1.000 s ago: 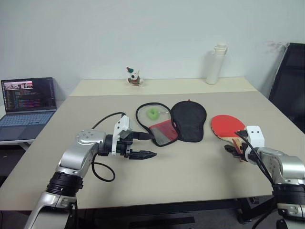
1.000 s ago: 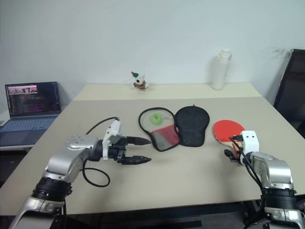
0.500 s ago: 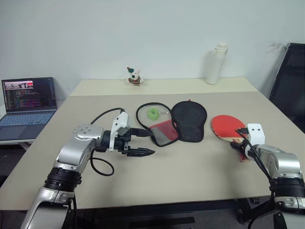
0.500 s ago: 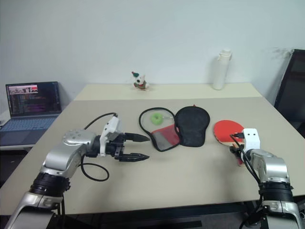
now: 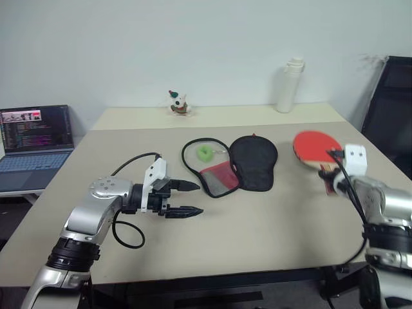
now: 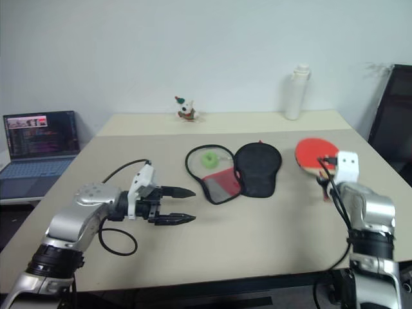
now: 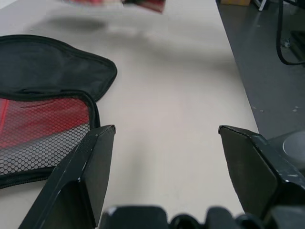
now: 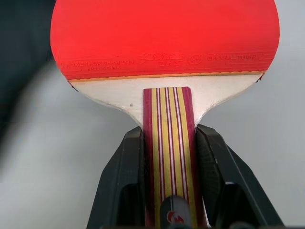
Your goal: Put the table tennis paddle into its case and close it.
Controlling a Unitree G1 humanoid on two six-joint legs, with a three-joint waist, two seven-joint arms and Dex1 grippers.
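Right gripper (image 8: 169, 143) had clamped the table tennis paddle (image 5: 317, 147) by its handle and lifted it off the table (image 5: 270, 219), right of the case (image 5: 232, 164). Left gripper (image 5: 192, 198) stayed spread wide left of the case.

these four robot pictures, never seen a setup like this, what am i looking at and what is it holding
It is a humanoid robot with two arms, each ending in a two-fingered black tool. Two pictures come from cameras in its head, looking down over a beige table. The other two come from cameras on the wrists, looking along the fingers.

On the table lies an opened paddle case, red and black, with a small green object on it. A white bottle and a little figurine stand at the far edge; a laptop sits off to the left.

The right tool grips the table tennis paddle by its handle. The left tool is open and empty.
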